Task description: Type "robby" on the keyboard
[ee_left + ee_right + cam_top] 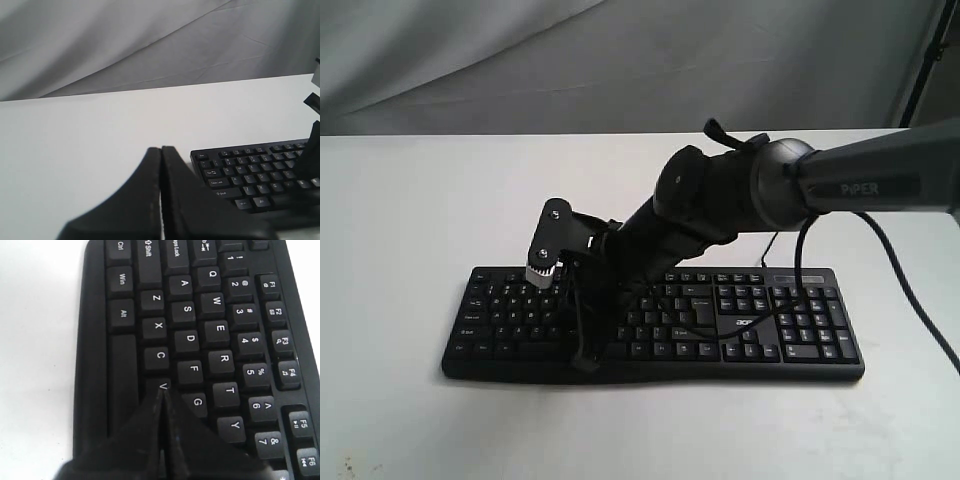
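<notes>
On the white table (400, 200), the right gripper (162, 391), fingers together, pointed at the keyboard's (500, 320) V key (161, 384); left gripper (161, 148) likewise pinched.

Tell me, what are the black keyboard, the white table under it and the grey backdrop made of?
The wide black keyboard looks like matte moulded plastic: dull sheen, printed white legends. The white tabletop seems smooth laminate or painted board, unclear which. The grey backdrop is probably fabric: it hangs in soft folds.
</notes>
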Controlling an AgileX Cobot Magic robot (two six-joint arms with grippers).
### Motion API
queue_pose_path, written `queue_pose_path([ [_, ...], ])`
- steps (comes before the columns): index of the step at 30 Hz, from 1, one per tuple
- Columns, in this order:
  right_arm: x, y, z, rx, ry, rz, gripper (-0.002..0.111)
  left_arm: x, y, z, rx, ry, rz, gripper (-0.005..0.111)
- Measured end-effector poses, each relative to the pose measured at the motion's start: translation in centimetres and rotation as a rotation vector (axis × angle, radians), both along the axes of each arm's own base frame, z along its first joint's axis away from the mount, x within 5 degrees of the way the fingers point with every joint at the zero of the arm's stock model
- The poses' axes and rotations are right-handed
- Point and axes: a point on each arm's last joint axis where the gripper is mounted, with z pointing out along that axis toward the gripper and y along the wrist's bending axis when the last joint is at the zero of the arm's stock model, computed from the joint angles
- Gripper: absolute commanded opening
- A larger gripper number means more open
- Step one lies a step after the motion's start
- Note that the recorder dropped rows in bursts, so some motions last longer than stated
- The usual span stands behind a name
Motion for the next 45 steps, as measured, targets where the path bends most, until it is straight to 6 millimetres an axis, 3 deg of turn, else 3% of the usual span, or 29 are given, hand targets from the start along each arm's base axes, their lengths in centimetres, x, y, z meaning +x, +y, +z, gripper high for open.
queue_pose_path([
  [45, 0.1, 0.1, -1.2, -0.009, 0.018, -0.014, 0.0, 0.0, 0.0, 0.0, 0.0, 0.0, 0.0, 0.0],
])
